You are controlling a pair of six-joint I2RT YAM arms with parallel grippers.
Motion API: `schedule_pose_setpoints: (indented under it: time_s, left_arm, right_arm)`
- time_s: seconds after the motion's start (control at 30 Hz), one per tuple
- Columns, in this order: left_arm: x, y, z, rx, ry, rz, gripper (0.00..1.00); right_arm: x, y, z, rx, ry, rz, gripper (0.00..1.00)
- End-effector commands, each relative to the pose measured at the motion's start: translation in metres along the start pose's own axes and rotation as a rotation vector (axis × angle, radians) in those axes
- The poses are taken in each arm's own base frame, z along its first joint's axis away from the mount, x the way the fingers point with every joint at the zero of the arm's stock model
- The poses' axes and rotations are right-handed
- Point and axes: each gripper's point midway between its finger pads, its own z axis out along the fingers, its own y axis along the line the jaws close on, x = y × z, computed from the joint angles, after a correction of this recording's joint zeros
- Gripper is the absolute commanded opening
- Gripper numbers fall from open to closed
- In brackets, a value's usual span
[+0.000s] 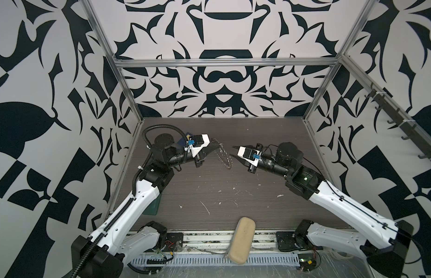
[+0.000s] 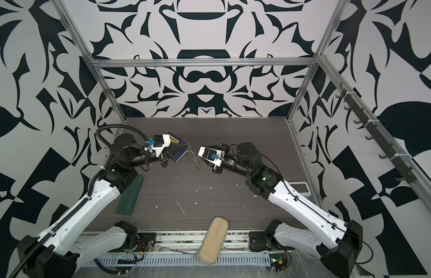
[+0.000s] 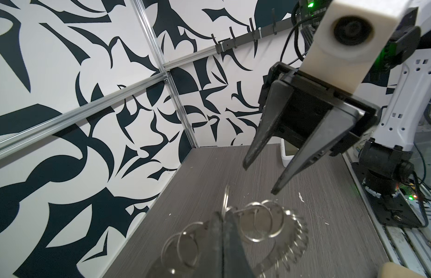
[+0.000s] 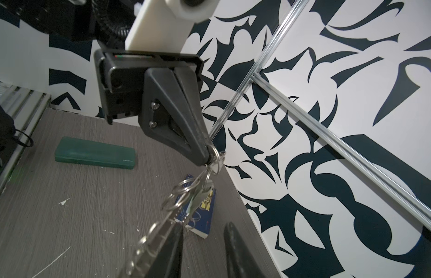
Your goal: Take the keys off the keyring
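Observation:
The keyring [image 1: 225, 157], a flat grey metal ring rimmed with small wire split rings, hangs in the air over the back of the table. My left gripper [image 1: 218, 144] is shut on a split ring at its top, as the right wrist view shows [image 4: 210, 160]. In the left wrist view the keyring [image 3: 254, 222] spreads to both sides of my shut left gripper [image 3: 224, 216]. My right gripper [image 3: 261, 179] is open. The keyring's edge [image 4: 159, 228] lies beside the outside of one of its fingers [image 4: 172, 243], with nothing between them.
A dark green case [image 2: 129, 196] lies at the left, partly under the left arm. A blue booklet [image 4: 202, 216] lies on the table below the keyring. A beige pouch [image 1: 242, 240] sits on the front edge. A white device [image 2: 299, 189] stands by the right wall, which carries a hook rail [image 1: 402, 122].

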Motion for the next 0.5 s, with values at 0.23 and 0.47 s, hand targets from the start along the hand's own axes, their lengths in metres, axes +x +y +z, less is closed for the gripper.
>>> schedule_pose_setpoints:
  time_s: [0.23, 0.47]
  left_arm:
    - [-0.0223, -0.0094, -0.0043, 0.059, -0.058, 0.062, 0.0]
    - [-0.0239, -0.009, -0.0044, 0.059, -0.062, 0.049, 0.0]
  right_arm:
    - [-0.026, -0.013, -0.0022, 0.039, -0.087, -0.015, 0.31]
    - [-0.0234, -0.011, 0.0044, 0.025, -0.092, 0.005, 0.3]
